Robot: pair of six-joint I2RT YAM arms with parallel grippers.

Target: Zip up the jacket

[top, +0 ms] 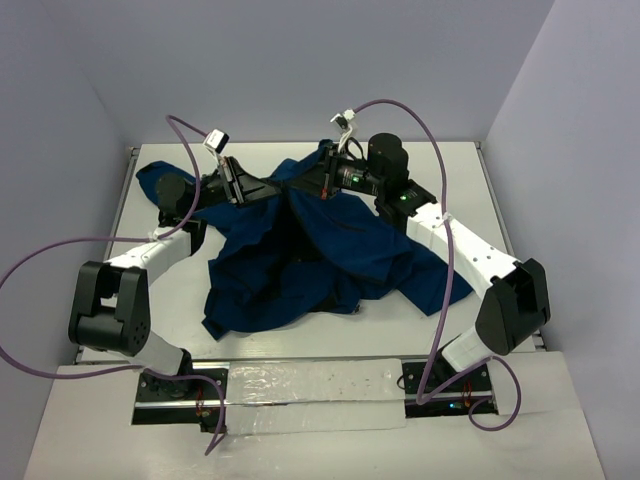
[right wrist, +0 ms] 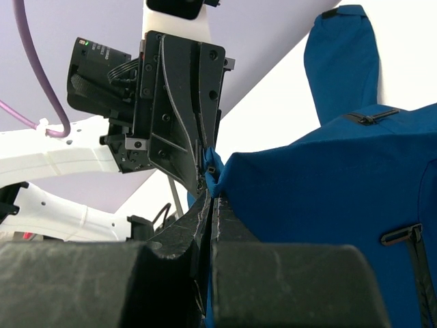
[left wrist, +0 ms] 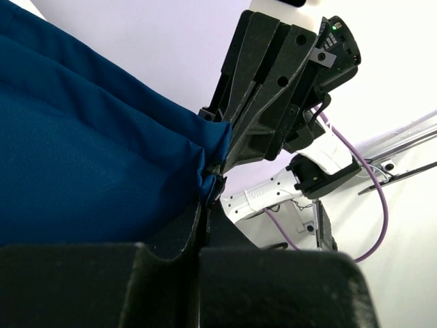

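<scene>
Jacket (top: 330,250) is held up at one edge, the rest heaped on the table (top: 465,170) below both grippers. Left gripper (left wrist: 205,188) is pinched on a fabric fold. Right gripper (right wrist: 208,184) is pinched on the same fold, tip to tip. Front is seen open with the lining (top: 300,265) showing. Zipping is judged barely begun, the whole run left.

On my feed the navy-blue cloth jacket (top: 365,240) looks matt and finely woven. The black plastic left hand (left wrist: 210,188) and black plastic right hand (right wrist: 210,195) have a dull, slightly grainy finish. The white worktop (top: 470,190) appears smooth, matt.
</scene>
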